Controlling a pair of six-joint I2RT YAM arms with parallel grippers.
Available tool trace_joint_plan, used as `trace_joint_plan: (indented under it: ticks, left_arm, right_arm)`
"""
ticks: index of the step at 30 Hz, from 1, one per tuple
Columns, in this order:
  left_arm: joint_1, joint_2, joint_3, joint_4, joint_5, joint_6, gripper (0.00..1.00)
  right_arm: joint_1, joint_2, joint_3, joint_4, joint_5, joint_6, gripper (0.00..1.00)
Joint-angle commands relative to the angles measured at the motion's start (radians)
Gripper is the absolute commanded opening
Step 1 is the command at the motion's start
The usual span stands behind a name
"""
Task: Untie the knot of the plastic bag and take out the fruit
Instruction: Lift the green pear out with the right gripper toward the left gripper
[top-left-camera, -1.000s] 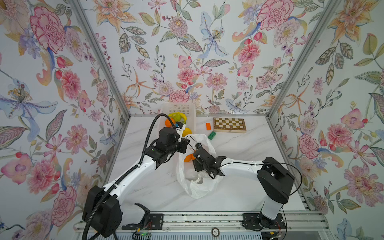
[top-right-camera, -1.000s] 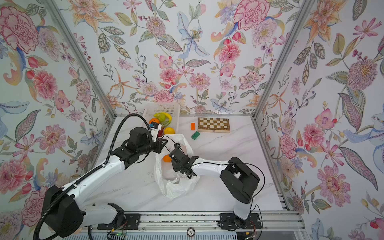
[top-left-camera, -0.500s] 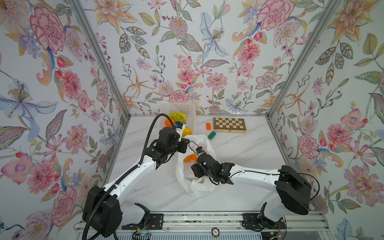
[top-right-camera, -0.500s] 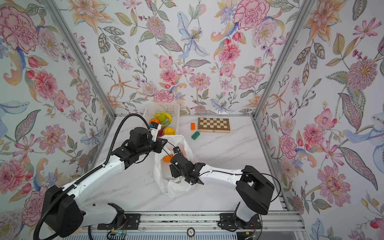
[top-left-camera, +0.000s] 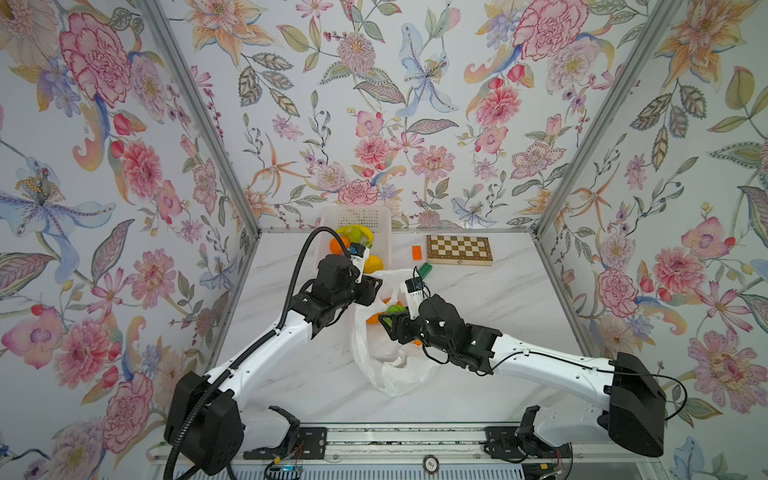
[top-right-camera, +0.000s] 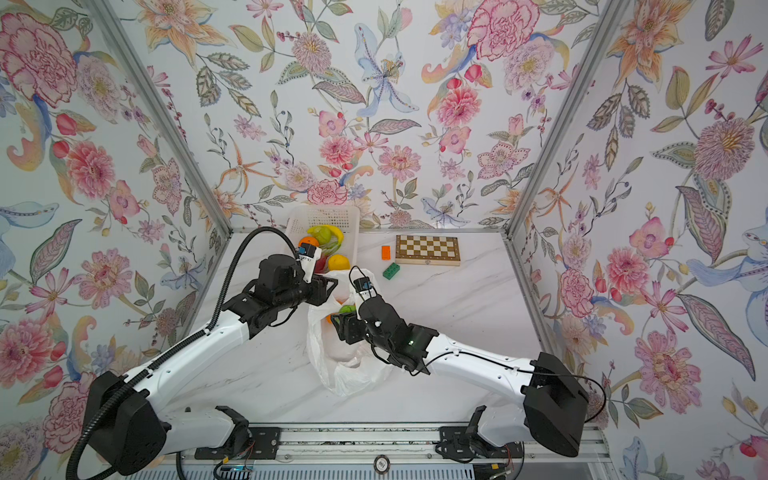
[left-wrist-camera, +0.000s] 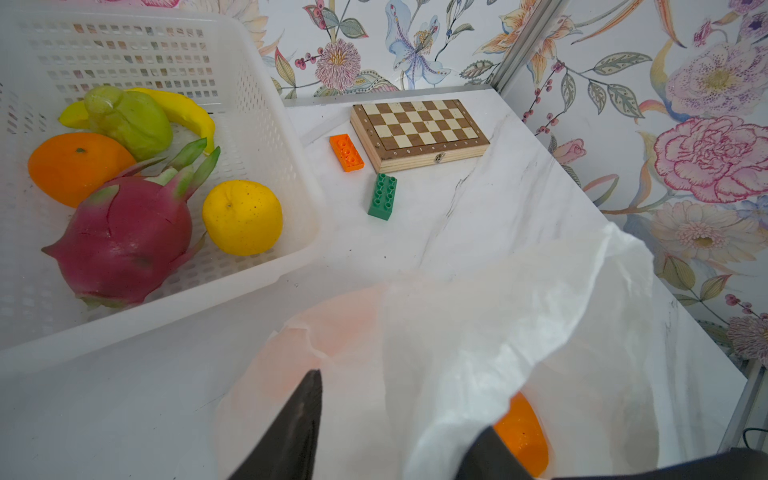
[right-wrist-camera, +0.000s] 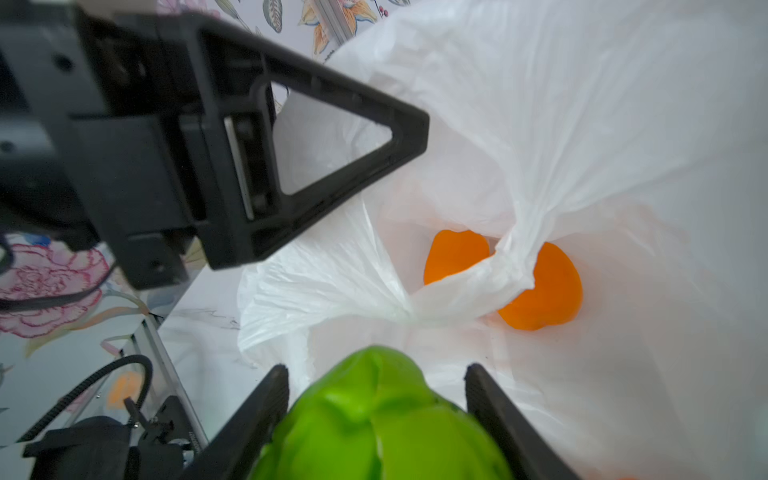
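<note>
The plastic bag (top-left-camera: 390, 365) lies mid-table with its mouth wide open, and no knot shows on it. My right gripper (right-wrist-camera: 377, 369) is shut on a green fruit (right-wrist-camera: 382, 419), held over the bag's mouth (top-left-camera: 395, 309). Orange fruit (right-wrist-camera: 540, 286) lies inside the bag, partly under a fold of film. My left gripper (left-wrist-camera: 401, 403) is open at the bag's far rim, with loose film (left-wrist-camera: 498, 311) lying between its fingers. In both top views it (top-right-camera: 328, 289) sits just left of the right gripper (top-right-camera: 343, 322).
A white basket (left-wrist-camera: 266, 104) at the back holds a dragon fruit (left-wrist-camera: 124, 237), a yellow fruit (left-wrist-camera: 243, 216), an orange (left-wrist-camera: 75, 166), a green fruit (left-wrist-camera: 129, 120) and a banana (left-wrist-camera: 187, 108). A chessboard (top-left-camera: 459, 249), an orange brick (top-left-camera: 417, 252) and a green brick (top-left-camera: 424, 269) lie behind the bag.
The left gripper's jaws have spread apart at the bag's rim. The right arm has risen, and its gripper now shows the green fruit at the bag's mouth.
</note>
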Motion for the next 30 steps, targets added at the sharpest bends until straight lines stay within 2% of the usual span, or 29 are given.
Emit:
trace_joint_plan:
  ticks: [1,3,6,13,17,21,26,30]
  left_arm:
    - [-0.008,-0.055,-0.030,0.047,-0.012,0.007,0.58]
    - [-0.008,-0.073,-0.047,0.067,-0.002,0.027,0.64]
    - [-0.008,-0.105,-0.081,0.119,0.017,0.059,0.66]
    - [-0.008,-0.235,-0.254,0.408,0.126,0.159,0.71]
    - [-0.008,-0.253,-0.260,0.447,0.256,0.235,0.77]
    - [-0.013,-0.265,-0.265,0.522,0.370,0.265,0.86]
    - [-0.036,-0.264,-0.267,0.601,0.493,0.311,0.99]
    - [-0.065,-0.246,-0.258,0.598,0.511,0.357,0.99]
  right_arm:
    - [-0.030,-0.064,-0.026,0.094,-0.038,0.083,0.50]
    - [-0.056,-0.097,-0.039,0.125,-0.056,0.118,0.49]
    - [-0.104,-0.139,-0.051,0.146,-0.090,0.152,0.49]
    - [-0.209,-0.189,-0.015,0.100,-0.213,0.198,0.48]
    - [-0.251,-0.182,0.044,0.024,-0.316,0.199,0.48]
    - [-0.263,-0.143,0.111,-0.044,-0.398,0.198,0.48]
    - [-0.254,-0.094,0.159,-0.043,-0.463,0.223,0.47]
    - [-0.239,-0.066,0.192,-0.054,-0.476,0.223,0.47]
